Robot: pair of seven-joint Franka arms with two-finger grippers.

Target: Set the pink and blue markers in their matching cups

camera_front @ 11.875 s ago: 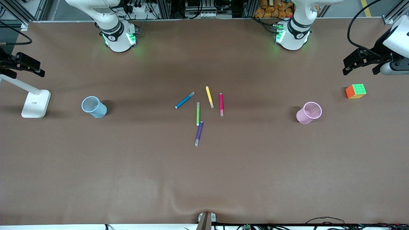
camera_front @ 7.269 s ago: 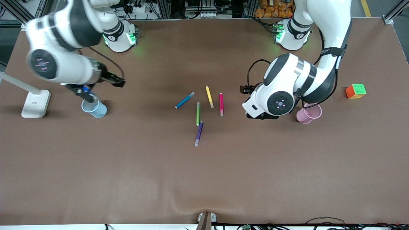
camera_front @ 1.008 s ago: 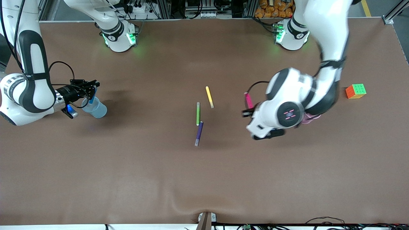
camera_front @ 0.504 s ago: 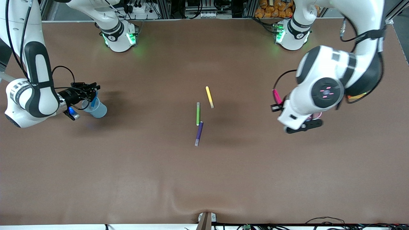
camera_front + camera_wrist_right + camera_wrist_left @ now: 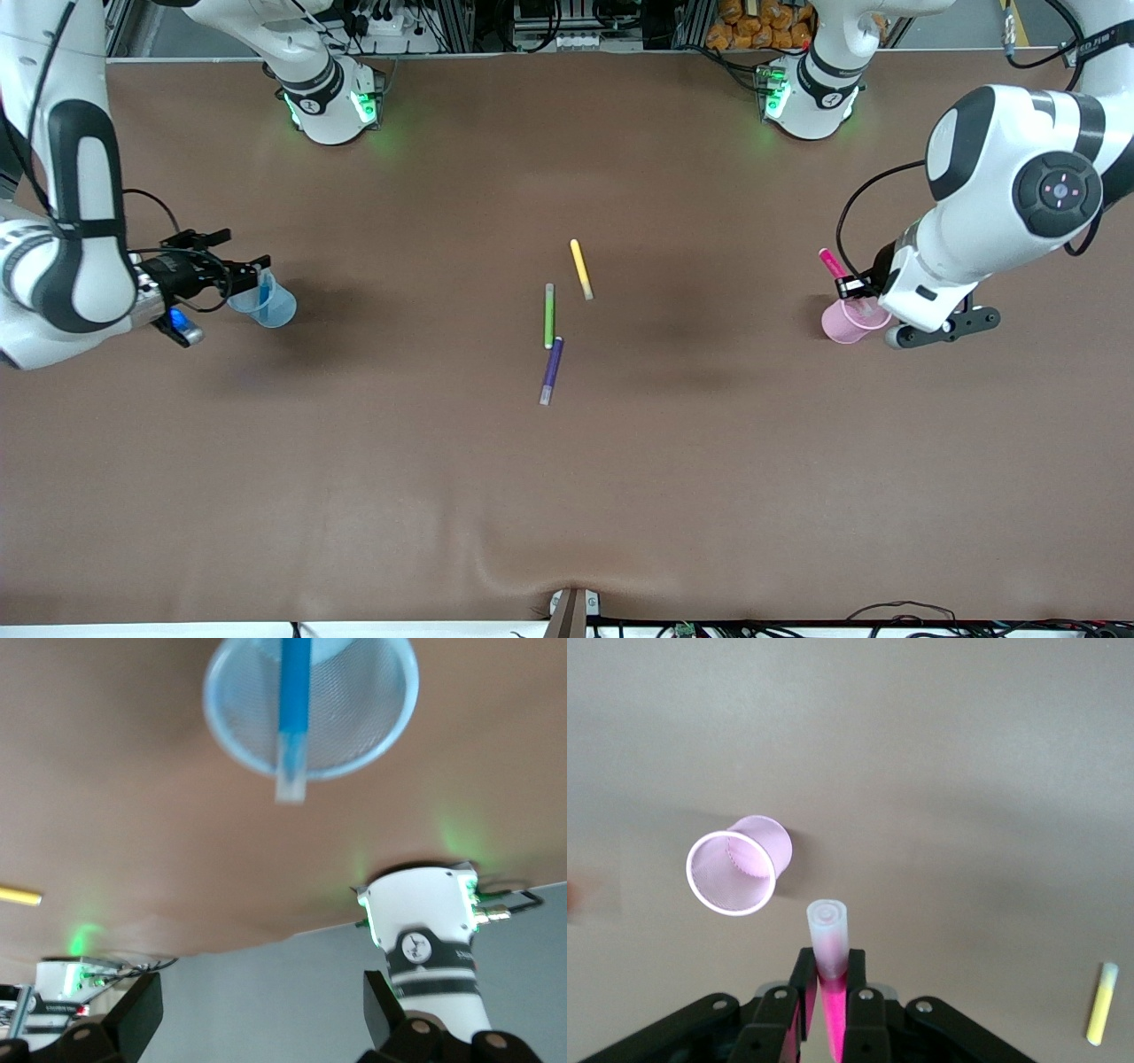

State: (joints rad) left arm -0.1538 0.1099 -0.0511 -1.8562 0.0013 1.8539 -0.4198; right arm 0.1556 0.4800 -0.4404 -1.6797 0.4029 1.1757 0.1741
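Note:
The blue marker (image 5: pixel 263 285) stands leaning inside the light blue cup (image 5: pixel 270 306), toward the right arm's end of the table. My right gripper (image 5: pixel 248 247) is open beside that cup's rim, its fingers (image 5: pixel 133 1010) wide apart and touching nothing; the right wrist view shows the blue marker (image 5: pixel 292 718) in the blue cup (image 5: pixel 372 726). My left gripper (image 5: pixel 852 285) is shut on the pink marker (image 5: pixel 831 262), holding it upright in the air. In the left wrist view the pink marker (image 5: pixel 828 939) hangs pale end down beside the rim of the pink cup (image 5: pixel 735 870), not over its mouth.
Yellow (image 5: pixel 580 268), green (image 5: pixel 548 315) and purple (image 5: pixel 552 369) markers lie together in the middle of the table. The pink cup (image 5: pixel 842 323) stands toward the left arm's end, partly under the left hand.
My right gripper has opened and let go of the blue marker, which now rests in the blue cup. The left arm has carried the pink marker from mid-table to the pink cup.

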